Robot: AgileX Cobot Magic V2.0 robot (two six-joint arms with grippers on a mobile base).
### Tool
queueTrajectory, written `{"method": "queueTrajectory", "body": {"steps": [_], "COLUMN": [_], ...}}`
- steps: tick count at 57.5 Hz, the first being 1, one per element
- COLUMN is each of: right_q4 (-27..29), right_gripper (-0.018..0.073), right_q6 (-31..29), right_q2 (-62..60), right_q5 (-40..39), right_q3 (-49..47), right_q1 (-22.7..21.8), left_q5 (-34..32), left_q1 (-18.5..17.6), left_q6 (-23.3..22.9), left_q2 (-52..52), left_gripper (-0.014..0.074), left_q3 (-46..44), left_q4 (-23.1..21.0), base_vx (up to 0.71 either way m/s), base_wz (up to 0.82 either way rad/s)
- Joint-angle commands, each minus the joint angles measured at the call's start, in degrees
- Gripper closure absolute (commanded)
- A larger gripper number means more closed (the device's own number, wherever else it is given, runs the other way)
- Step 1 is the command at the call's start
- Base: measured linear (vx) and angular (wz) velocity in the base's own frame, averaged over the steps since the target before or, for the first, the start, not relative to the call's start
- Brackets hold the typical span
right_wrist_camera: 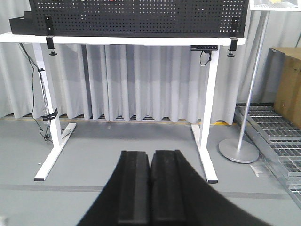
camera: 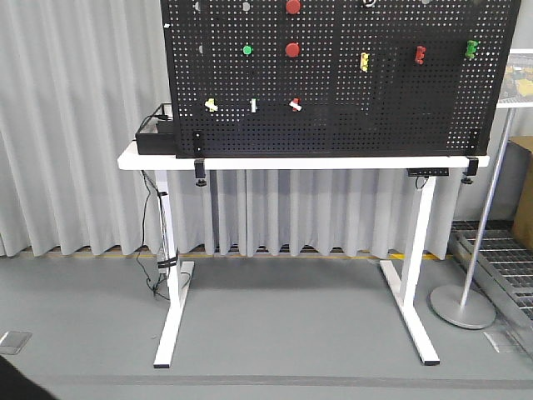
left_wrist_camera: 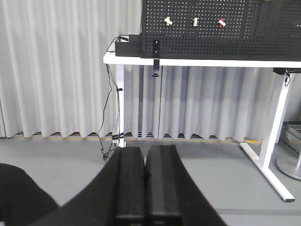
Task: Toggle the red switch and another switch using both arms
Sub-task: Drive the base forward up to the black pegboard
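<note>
A black pegboard (camera: 375, 108) stands upright on a white table (camera: 150, 158), held by two clamps at its lower corners. Along its lower left runs a row of three small toggles with white levers. The red switch (camera: 295, 104) is the rightmost of the three, directly below two round red push buttons, one (camera: 292, 49) under the other (camera: 293, 7). The yellow-based switch (camera: 211, 105) is the leftmost, and the green-tinted toggle (camera: 253, 105) sits between them. One round green button (camera: 247, 49) is left of the lower red button. To the right hang three block-shaped parts: one yellow (camera: 364, 62), one red (camera: 420, 55) and one green (camera: 471, 49).

One black box (camera: 156, 133) rests on the table's left end, just beside the board. One stand with a round base (camera: 462, 308) is on the floor at the right.

The left gripper (left_wrist_camera: 145, 155) has its two fingers pressed together with nothing between them. It is low, well apart from the board, and the three toggles show high in its view – yellow (left_wrist_camera: 167, 20), green (left_wrist_camera: 195, 21), red (left_wrist_camera: 221, 21). The right gripper (right_wrist_camera: 150, 157) likewise has both fingers together and holds nothing. It faces the table's two legs, and only the board's lower strip shows in its view.
</note>
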Motion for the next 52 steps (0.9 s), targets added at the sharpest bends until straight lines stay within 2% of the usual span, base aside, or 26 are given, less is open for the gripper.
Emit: {"method": "queueTrajectory", "body": {"steps": [1,52], "right_q4": [-0.51,-0.51], "right_gripper": [0.0566,0.0566], "right_q6": [-0.38,-0.38], "right_q2": [-0.59,-0.59], "right_q5": [-4.68,-4.55], "right_q3": [0.29,0.29], "right_q1": [-0.41,-0.41], "left_q5": [-4.51,-4.51], "left_q1": [-0.02,-0.02], "left_q6": [-0.21,-0.21], "left_q2": [-1.05,-1.05], "left_gripper": [0.0594,0.0594], "left_q3": [1.14,1.14], "left_q4": [-0.15,-0.15], "base_vx": [0.00,0.01], "base_wz": [0.00,-0.01]}}
